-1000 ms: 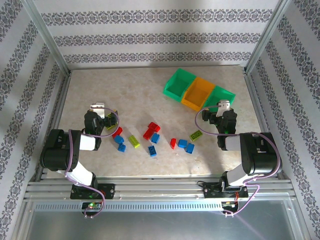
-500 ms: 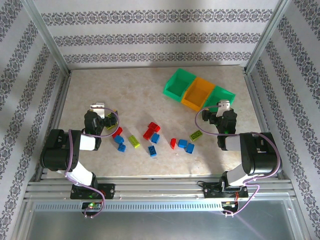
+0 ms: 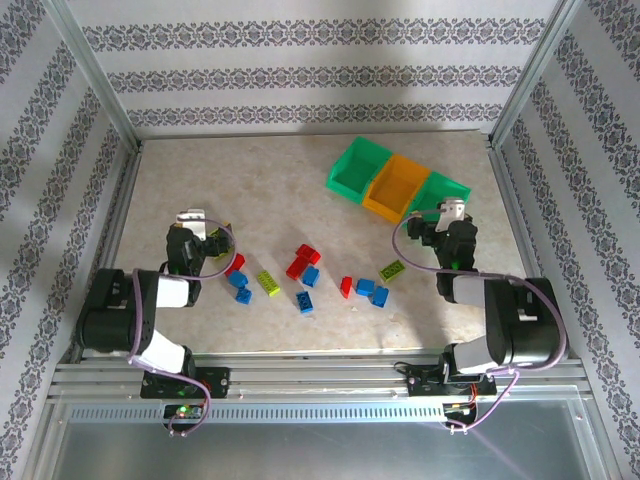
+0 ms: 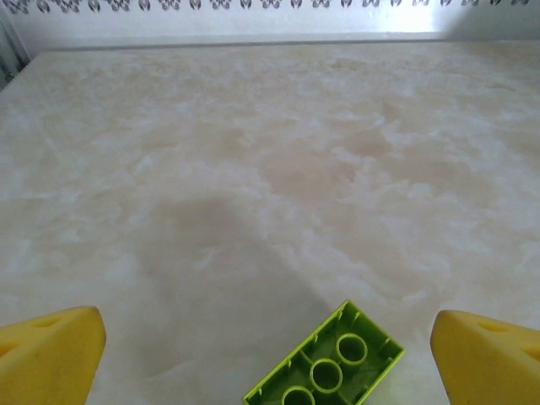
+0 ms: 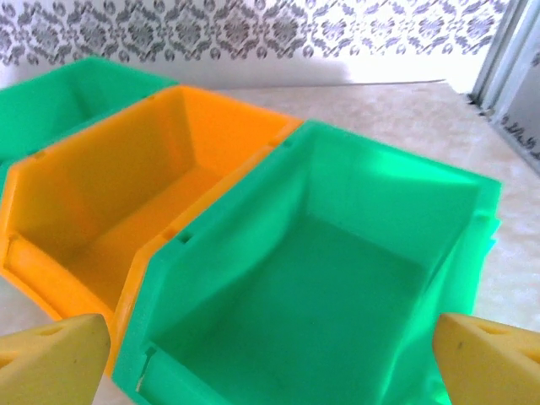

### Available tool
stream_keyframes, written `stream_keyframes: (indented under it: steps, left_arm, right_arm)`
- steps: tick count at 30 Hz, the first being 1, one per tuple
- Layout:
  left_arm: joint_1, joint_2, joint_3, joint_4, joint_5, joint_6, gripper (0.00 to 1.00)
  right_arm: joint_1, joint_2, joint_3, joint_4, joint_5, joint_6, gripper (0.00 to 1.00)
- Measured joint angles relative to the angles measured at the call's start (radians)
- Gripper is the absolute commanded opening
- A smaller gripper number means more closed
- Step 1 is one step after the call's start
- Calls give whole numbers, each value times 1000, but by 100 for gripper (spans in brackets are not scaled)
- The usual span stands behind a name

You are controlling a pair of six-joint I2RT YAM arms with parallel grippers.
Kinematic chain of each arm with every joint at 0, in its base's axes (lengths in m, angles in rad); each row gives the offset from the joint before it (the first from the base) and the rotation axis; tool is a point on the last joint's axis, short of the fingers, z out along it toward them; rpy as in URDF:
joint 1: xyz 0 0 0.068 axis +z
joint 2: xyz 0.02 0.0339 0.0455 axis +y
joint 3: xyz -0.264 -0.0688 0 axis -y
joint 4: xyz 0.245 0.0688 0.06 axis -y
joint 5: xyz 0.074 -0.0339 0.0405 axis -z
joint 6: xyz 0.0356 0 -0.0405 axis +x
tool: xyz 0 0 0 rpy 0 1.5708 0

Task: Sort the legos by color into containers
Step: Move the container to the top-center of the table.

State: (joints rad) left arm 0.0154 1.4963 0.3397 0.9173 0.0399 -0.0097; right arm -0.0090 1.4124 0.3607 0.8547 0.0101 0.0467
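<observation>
Both arms barely moved in the frame; my left gripper (image 4: 270, 353) gaped by a yellow-green lego (image 4: 325, 369), my right gripper (image 5: 270, 354) gaped too, before a green bin (image 5: 253, 221).

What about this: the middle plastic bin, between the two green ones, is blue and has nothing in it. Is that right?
Not quite. The middle rectangular plastic bin is orange, not blue, as the right wrist view shows. It does sit between two green plastic bins and is empty.

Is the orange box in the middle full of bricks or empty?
Empty. The orange open plastic bin has bare floor and walls in the right wrist view; nothing lies inside.
</observation>
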Motion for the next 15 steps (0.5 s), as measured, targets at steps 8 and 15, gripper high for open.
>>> stream_keyframes:
  steps: [8,15]
  left_arm:
    - [0,-279,46,-203,-57,-48,100]
    - [0,-437,96,-433,-132,-175,100]
  right_arm:
    - [20,-233,156,-389,132,138,98]
    - [202,-190,404,-746,314,289,94]
